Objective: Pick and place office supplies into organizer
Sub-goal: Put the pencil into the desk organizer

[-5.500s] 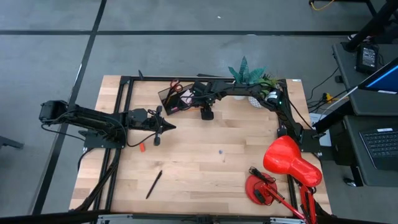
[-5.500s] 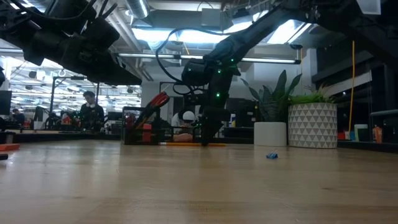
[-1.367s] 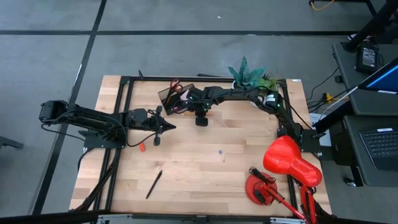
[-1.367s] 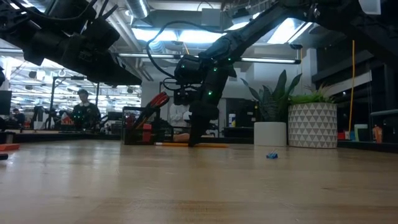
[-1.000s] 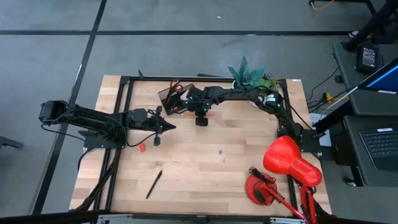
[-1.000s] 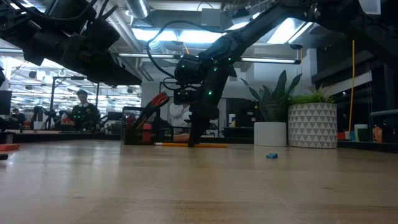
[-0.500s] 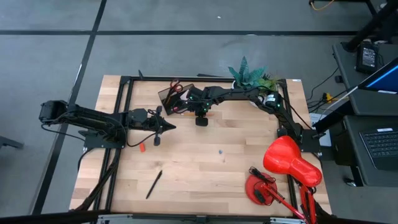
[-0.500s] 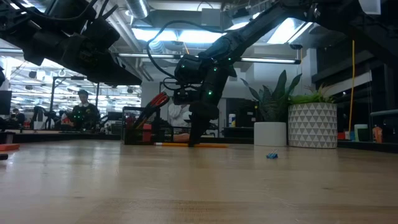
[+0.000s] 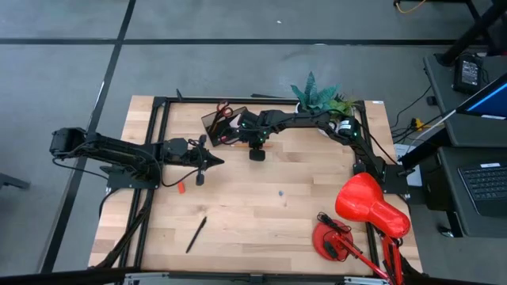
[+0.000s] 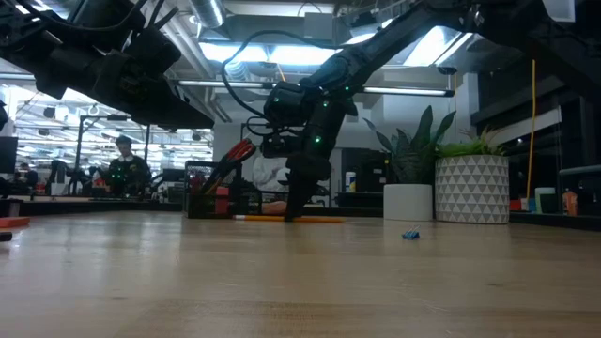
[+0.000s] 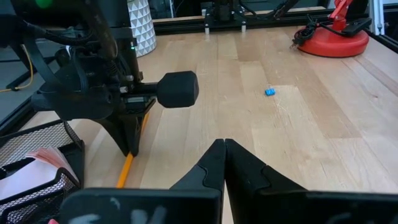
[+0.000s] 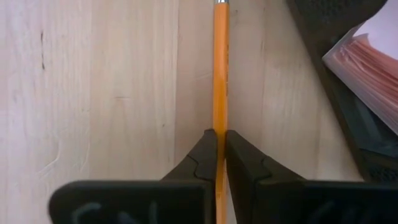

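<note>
The right gripper (image 12: pixel 216 140) has its two dark fingers pinched on the orange pencil (image 12: pixel 219 74), which lies flat on the wooden table (image 9: pixel 301 206) and runs straight out between the fingertips. In the low view this gripper (image 10: pixel 294 214) points straight down with its tips at the table surface, and the pencil (image 10: pixel 286 219) shows as a thin orange line along the tabletop at its foot. From above, the right gripper (image 9: pixel 255 144) sits near the table's far edge, just beside the organizer (image 9: pixel 219 127), a dark tray holding red-handled scissors (image 9: pixel 223 109) and a pink sticky-note pad (image 12: pixel 373 65).

The left gripper (image 11: pixel 223 144) has its fingers pressed together with nothing between them. It hovers over the left part of the table (image 9: pixel 212 161), close beside the organizer. Close by it on the table lie a small red eraser (image 9: pixel 180 187) and, farther toward the near edge, a black pen (image 9: pixel 196 234). A tiny blue item (image 9: pixel 280 191) rests near the table's middle.

Two potted plants (image 9: pixel 321 96) stand at the far right corner and a red desk lamp (image 9: pixel 360 214) at the near right.
</note>
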Robot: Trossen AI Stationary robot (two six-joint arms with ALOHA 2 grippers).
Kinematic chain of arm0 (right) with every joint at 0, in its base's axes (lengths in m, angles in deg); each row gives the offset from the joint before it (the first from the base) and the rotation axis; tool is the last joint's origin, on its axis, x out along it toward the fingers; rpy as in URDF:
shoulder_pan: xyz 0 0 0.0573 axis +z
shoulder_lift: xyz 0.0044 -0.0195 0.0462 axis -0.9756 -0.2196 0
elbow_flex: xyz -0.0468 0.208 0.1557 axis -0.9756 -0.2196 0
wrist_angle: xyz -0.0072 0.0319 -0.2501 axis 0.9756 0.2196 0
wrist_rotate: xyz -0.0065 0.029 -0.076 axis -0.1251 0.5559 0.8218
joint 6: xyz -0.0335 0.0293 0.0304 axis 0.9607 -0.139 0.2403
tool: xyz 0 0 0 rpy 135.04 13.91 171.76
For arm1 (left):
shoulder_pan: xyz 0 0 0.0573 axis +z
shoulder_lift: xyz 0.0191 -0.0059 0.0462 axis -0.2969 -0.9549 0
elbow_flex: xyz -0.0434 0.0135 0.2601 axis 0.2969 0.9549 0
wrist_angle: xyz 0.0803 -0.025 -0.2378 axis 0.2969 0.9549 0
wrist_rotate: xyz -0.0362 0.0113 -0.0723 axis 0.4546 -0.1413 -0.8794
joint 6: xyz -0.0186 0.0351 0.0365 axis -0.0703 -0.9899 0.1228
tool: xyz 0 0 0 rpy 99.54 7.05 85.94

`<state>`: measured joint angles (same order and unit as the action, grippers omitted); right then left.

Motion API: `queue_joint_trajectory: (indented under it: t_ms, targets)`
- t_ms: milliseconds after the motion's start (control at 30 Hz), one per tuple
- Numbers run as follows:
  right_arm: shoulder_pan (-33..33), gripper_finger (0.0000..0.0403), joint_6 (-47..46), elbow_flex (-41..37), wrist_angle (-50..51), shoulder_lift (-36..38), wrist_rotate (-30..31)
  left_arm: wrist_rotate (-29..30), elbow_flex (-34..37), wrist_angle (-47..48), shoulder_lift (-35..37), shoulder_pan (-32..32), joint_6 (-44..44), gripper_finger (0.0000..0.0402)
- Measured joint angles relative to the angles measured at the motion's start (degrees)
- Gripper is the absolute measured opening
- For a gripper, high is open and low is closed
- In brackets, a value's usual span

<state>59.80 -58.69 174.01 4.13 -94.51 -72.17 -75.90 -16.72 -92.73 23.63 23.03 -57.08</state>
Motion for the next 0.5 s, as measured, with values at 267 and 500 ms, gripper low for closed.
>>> queue_joint_trajectory:
  t_ms: [267,500]
  targets:
    - [0.51,0.0023,0.00,0.02,0.60,0.13,-0.06,0.01,0.00,0.01,0.00,0.00,-0.02,0.0004]
    - [1.17,0.0023,-0.01,0.04,0.90,0.21,-0.04,0.02,0.00,-0.01,0.00,0.00,-1.01,0.0002]
